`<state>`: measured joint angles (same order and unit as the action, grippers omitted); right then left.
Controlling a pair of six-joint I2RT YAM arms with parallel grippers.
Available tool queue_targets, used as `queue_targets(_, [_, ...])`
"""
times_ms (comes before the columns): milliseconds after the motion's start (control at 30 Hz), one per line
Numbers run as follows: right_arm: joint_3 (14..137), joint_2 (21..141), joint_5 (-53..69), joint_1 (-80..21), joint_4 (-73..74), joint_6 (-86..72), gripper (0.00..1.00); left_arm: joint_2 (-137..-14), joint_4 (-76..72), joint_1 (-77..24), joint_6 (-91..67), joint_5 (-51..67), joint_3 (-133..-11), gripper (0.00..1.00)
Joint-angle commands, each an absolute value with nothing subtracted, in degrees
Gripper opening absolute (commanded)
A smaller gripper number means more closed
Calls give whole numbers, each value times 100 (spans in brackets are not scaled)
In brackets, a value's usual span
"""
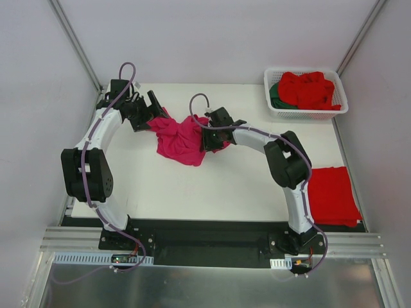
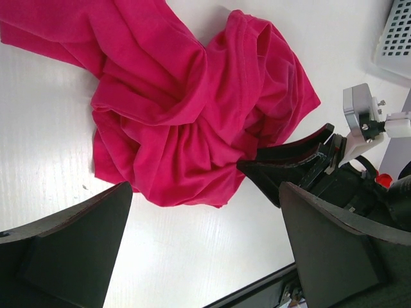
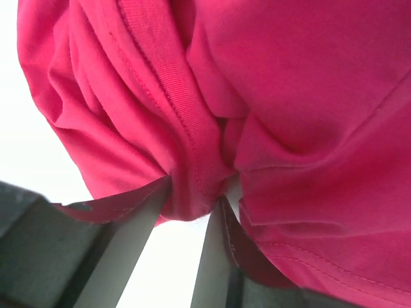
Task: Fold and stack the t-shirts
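**Two robot arms meet at a crumpled magenta-pink t-shirt on a white table**

Seen from above, a magenta-pink t-shirt point(image 1: 183, 138) lies bunched in a loose heap on the white table point(image 1: 192, 186). Everything below is placed from this shirt.

At the shirt's left edge sits the left gripper point(image 1: 153, 112). Its fingers are spread wide and hold nothing. In the left wrist view its two dark fingers point(image 2: 70, 244) frame the bottom corners, with bare table between them and the shirt's folds just beyond.

The shirt itself is deeply creased and twisted, with a stitched hem band running through the folds in the right wrist view.

At the shirt's right edge, the right gripper point(image 1: 210, 138) is down in the cloth. In the right wrist view its fingers point(image 3: 122, 250) stand close together with a gathered fold and hem of the shirt pinched between them.

Well to the right of the shirt, toward the arm bases, a folded red t-shirt point(image 1: 331, 192) lies flat at the table's edge.

Also well to the right, but at the far side, stands a white slotted basket point(image 1: 308, 113). It holds crumpled red t-shirts point(image 1: 308, 90) with a dark green t-shirt point(image 1: 275, 96) showing at their left.
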<state>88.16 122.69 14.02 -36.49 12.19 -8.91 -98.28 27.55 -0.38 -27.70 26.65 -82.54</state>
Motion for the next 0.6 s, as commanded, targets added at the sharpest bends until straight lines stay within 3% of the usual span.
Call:
queue_targets(0, [8850, 11981, 1345, -3762, 1274, -756, 38, -9817, 2663, -70, -2760, 2839, -8235, 99])
queue_targets(33, [8894, 11936, 1310, -3770, 1388, -721, 37, -9835, 2663, -70, -2768, 2839, -8235, 99])
queue_targets(133, [9061, 11883, 1239, -3779, 1633, -686, 24, -9870, 2663, -79, -2786, 2874, -8244, 99])
queue_targets(167, [9079, 11865, 1196, -3779, 1678, -677, 9, -9870, 2663, -79, -2786, 2883, -8253, 99])
queue_targets(200, [9088, 11770, 1152, -3788, 1722, -677, 1, -9870, 2663, -88, -2786, 2883, -8262, 99])
queue_targets(567, [9721, 9924, 141, -3779, 4006, -53, 1, -10011, 2690, -114, -2804, 2839, -8297, 99])
